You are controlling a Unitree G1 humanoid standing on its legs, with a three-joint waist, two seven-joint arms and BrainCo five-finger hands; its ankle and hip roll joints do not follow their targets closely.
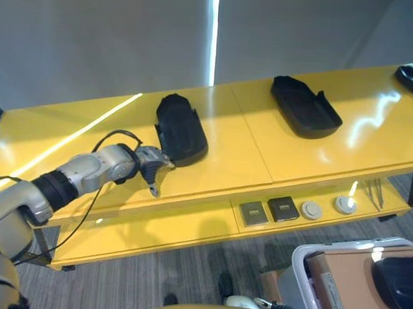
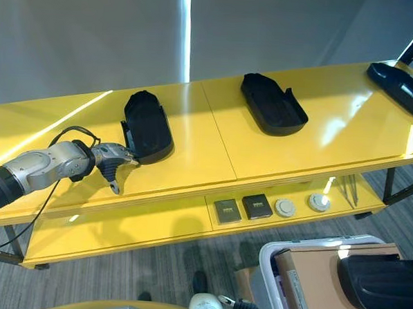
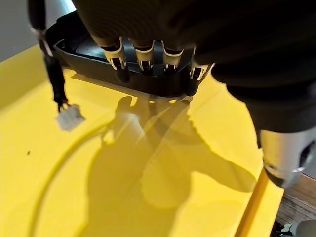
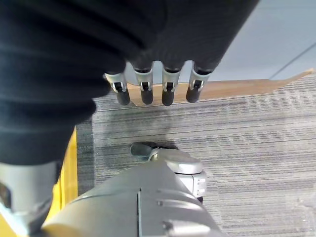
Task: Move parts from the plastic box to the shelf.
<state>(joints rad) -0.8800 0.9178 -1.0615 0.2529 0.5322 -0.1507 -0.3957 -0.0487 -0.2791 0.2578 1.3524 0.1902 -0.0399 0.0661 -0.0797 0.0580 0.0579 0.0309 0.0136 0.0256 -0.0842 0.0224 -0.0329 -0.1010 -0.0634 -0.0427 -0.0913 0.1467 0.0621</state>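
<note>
Nearest part: a black moulded part (image 1: 181,129) lies flat on the yellow shelf (image 1: 248,153), towards its left end; its near edge is at the left hand's fingertips
Left hand: the left hand (image 1: 152,165) reaches over the shelf's front edge beside that part; in the left wrist view its fingers (image 3: 143,55) hang straight and relaxed, tips at the part's dark rim (image 3: 148,86), curled round nothing
Second part: another black part (image 1: 304,106) rests on the shelf, well apart to the right of the first
Third part: a further black part (image 2: 403,85) sits at the shelf's far right end
Plastic box: the pale plastic box (image 2: 277,265) stands on the floor below the shelf's right half; a black part (image 2: 380,281) lies on brown cardboard (image 2: 317,281) in it
Lower shelf: two dark square pieces (image 1: 268,211) and two round white ones (image 1: 328,207) lie in a row under the shelf top
Right hand: the right hand (image 4: 158,86) hangs above grey carpet (image 4: 256,128), fingers straight and empty
</note>
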